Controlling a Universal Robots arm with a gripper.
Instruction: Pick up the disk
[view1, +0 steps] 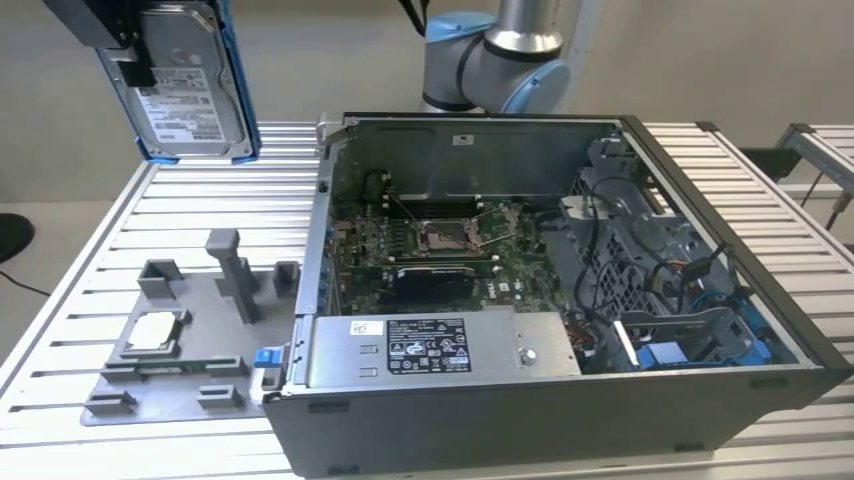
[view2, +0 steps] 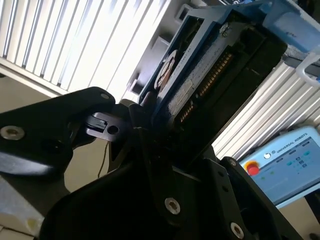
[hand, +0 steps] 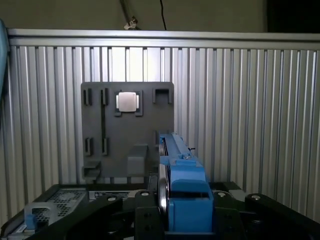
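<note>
Disk (view1: 188, 85), label-side in exterior view

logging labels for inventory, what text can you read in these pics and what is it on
disk, held up by the gripper: white label, print too small to read
long grey box in the computer case: black-and-white label, too small to read
white sticker on that box: blurred
control tablet: a maker's name, small
</note>
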